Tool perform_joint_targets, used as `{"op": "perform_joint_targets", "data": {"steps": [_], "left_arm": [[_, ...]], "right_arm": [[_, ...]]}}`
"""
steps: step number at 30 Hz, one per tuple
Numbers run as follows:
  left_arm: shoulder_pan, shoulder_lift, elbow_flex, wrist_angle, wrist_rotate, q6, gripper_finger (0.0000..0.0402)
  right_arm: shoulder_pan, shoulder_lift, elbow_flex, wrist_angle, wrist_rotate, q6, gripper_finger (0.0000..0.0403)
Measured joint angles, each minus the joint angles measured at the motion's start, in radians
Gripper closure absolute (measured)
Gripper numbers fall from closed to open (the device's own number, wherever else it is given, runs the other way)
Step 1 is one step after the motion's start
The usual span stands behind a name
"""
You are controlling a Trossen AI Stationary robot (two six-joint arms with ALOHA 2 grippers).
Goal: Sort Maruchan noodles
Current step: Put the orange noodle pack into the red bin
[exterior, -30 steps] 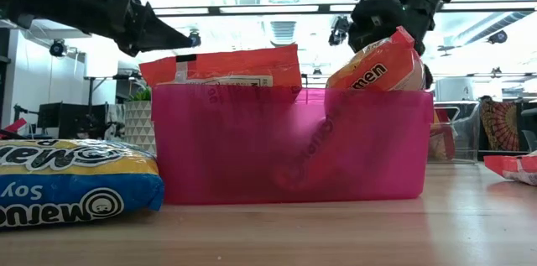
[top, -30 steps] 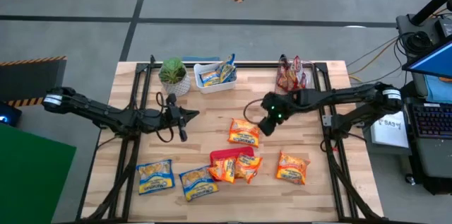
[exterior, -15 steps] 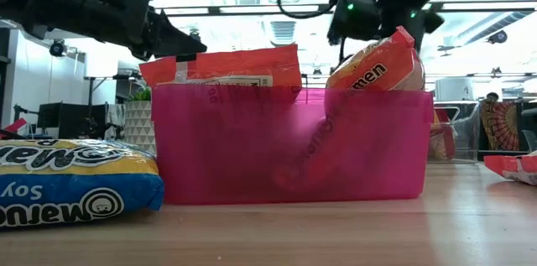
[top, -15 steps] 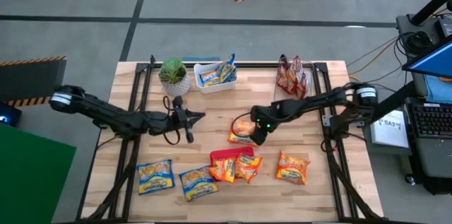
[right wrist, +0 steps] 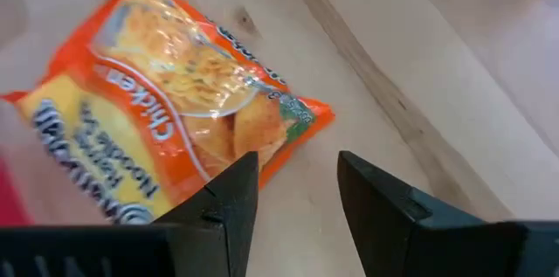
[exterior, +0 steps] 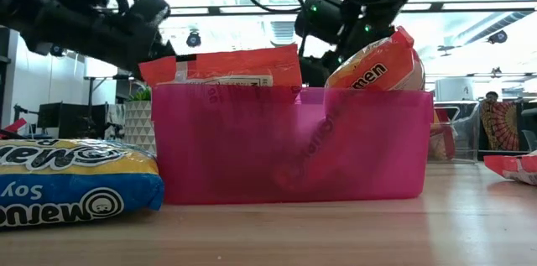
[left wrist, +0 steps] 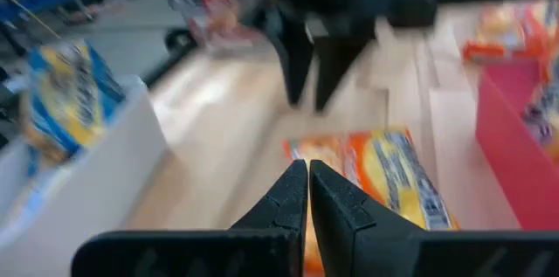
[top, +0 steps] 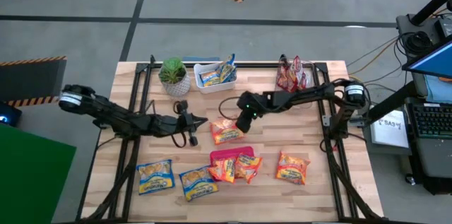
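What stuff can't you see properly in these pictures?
- Low view: the pink bin hides the lower parts of its orange packets.
- Left wrist view: motion blur smears the white bin and the blue-and-yellow packet.
- High view: the print on the dark red packets is too small.

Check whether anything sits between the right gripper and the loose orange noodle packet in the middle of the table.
Nothing visible does. The right gripper hangs open just beside the orange packet, and its wrist view shows only bare wood between the fingers and the packet. The left gripper, shut, is on the packet's other side.
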State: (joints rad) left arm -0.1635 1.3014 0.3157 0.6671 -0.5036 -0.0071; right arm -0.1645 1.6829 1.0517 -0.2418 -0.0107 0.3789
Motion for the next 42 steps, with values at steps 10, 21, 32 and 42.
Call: {"op": "perform_joint_targets", "data": {"steps": [10, 21, 32, 42], "left_arm": [[0.000, 0.267, 0.000, 0.221, 0.053, -0.044, 0.0402], [0.006, 0.493, 0.015, 0.425, 0.077, -0.037, 0.0402], [0.024, 0.592, 0.052, 0.371, 0.068, -0.076, 0.0402], [0.050, 0.590, 0.045, 0.366, 0.066, -0.108, 0.0402]], "right_arm": [[-0.059, -0.026, 0.088, -0.172, -0.139, 0.046, 0.0248], [-0.085, -0.013, 0.086, -0.166, -0.181, 0.101, 0.0129], [-0.082, 0.078, 0.083, -0.086, -0.207, 0.145, 0.0057], [-0.082, 0.161, 0.085, 0.126, -0.349, 0.203, 0.0054]]}}
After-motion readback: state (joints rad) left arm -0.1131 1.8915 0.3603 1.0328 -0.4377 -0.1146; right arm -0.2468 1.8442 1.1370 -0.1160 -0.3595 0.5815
